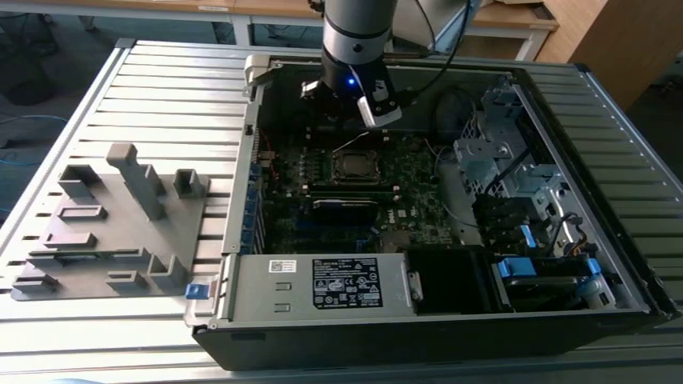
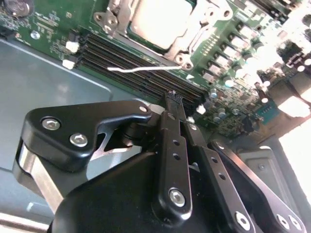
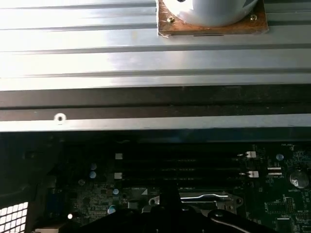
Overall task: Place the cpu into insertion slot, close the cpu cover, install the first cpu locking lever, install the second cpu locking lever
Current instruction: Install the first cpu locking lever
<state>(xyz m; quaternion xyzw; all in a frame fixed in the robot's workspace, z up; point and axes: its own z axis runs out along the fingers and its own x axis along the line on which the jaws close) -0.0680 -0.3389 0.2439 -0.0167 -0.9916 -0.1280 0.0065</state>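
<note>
1. Ribbed metal bench (image 1: 160, 88) carries an open computer case (image 1: 427, 340). A grey fixture block (image 1: 117, 224) lies beside the case, at the exterior view's left.
2. Tool (image 2: 176, 99): clenched, nothing between the fingers. Its tip is over the black memory slots (image 2: 126, 60); contact cannot be told.
3. Thin silver lever (image 2: 146, 69) lies across those slots, between tool and socket.
4. cpu (image 2: 158, 19) sits flat in the insertion slot (image 1: 335, 166), metal top facing up. It is square, with no long axis. cpu cover (image 2: 112, 17) frames it.
</note>
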